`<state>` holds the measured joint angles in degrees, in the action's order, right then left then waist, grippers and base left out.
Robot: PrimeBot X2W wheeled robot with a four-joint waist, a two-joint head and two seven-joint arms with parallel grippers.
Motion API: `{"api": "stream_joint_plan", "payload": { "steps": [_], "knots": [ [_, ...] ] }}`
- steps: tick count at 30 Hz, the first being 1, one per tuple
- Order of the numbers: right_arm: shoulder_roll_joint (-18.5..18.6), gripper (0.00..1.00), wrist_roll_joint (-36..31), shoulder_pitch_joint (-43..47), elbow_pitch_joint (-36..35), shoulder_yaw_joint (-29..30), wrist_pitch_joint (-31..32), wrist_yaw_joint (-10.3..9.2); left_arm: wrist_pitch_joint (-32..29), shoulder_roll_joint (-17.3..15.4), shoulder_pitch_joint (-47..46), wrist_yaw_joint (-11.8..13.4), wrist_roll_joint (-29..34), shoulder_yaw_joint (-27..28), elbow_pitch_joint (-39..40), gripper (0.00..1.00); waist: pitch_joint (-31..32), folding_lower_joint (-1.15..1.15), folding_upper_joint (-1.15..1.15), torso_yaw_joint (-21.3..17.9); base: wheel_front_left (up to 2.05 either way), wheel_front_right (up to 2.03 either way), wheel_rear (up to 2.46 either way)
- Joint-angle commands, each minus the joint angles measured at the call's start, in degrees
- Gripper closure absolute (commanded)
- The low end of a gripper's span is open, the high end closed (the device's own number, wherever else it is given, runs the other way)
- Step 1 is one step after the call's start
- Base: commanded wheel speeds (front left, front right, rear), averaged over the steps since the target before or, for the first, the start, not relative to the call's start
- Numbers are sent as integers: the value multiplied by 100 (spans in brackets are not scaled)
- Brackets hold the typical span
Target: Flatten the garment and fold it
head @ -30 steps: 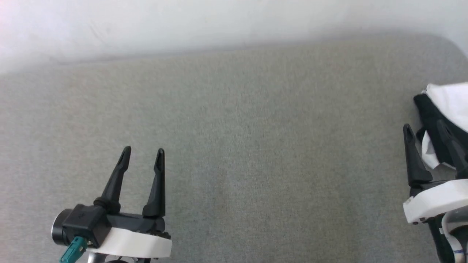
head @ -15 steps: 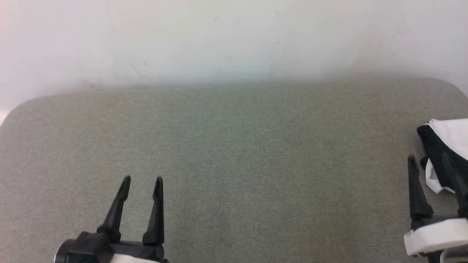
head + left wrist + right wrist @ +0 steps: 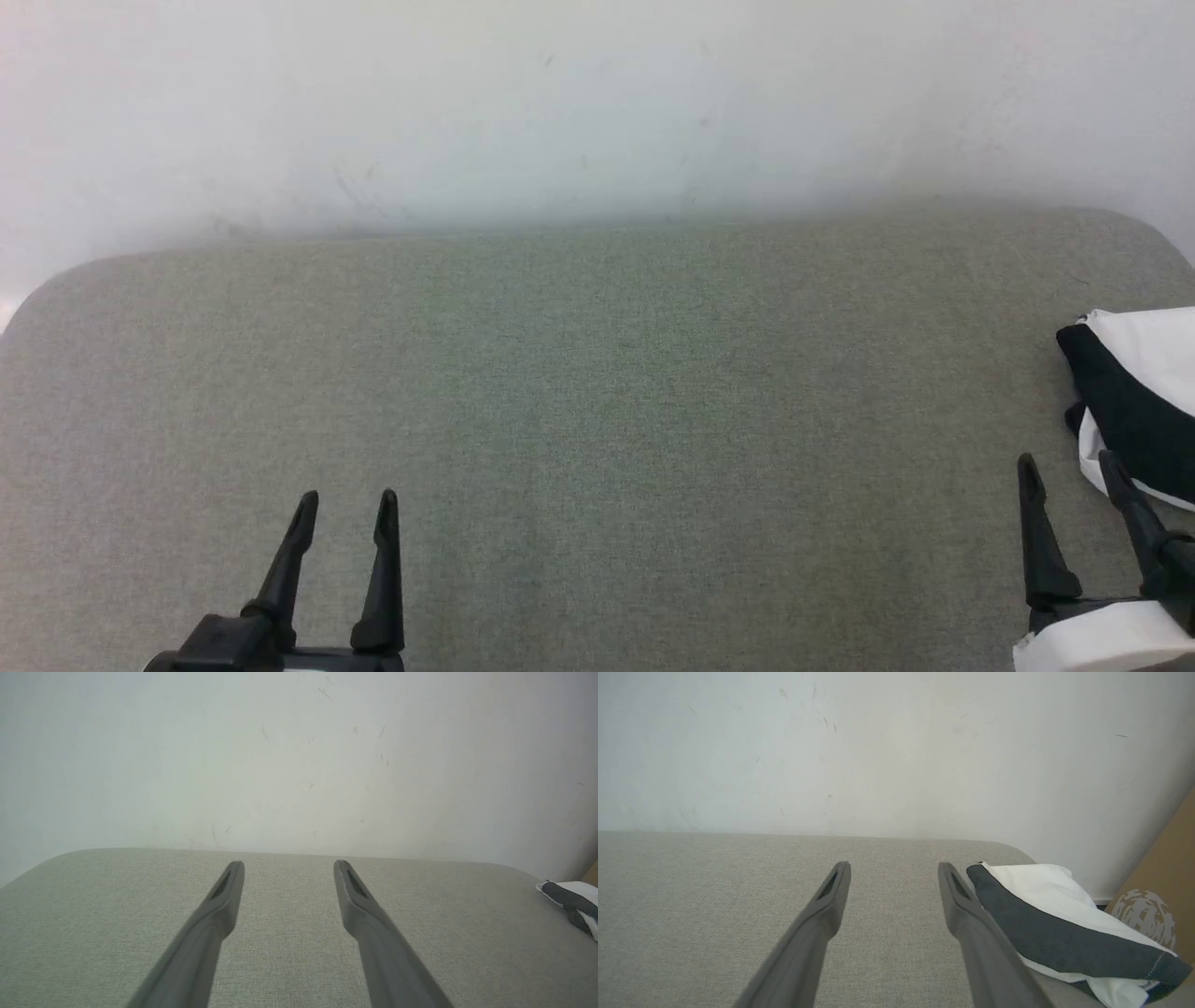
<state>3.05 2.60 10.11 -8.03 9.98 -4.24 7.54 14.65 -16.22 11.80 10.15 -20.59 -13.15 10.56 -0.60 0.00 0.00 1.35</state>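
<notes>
Head view: the garment (image 3: 1134,401) lies bunched, black over white, at the far right edge of the grey padded table (image 3: 597,401). The right gripper (image 3: 1068,462) sits close to it, jaws spread and empty; I cannot tell whether its outer finger touches the cloth. The left gripper (image 3: 347,499) hangs well apart at the lower left, jaws likewise spread. A scuffed white wall (image 3: 597,112) backs the table. In the right wrist view, a brown cardboard panel (image 3: 1174,858) stands just beyond the heap.
</notes>
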Motion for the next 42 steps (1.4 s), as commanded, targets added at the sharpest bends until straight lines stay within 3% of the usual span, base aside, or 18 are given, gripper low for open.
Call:
{"api": "stream_joint_plan", "payload": {
  "steps": [1, 8, 9, 42],
  "knots": [
    [-16, 0, 18, 41, 18, -17, -43, -5, 21, 20, 70, 48, -7, 26, -19, 0, -3, 0, 0, -4, 0, 0, 0],
    [-17, 0, -14, 2, 28, -40, -31, -5, 28, 73, 91, 89, -20, 108, -11, 0, -31, 0, 0, -9, 0, 0, 0],
    [0, 100, -6, -3, 34, -41, 1, 0, 1, 65, 16, 56, -7, 91, -12, 100, -31, 0, 0, -9, 0, 0, 0],
    [-1, 100, -62, -228, 205, -256, 107, -1, -326, 346, -251, -183, 452, 345, -244, 100, -11, 0, 0, -38, 0, 0, 0]
  ]
}}
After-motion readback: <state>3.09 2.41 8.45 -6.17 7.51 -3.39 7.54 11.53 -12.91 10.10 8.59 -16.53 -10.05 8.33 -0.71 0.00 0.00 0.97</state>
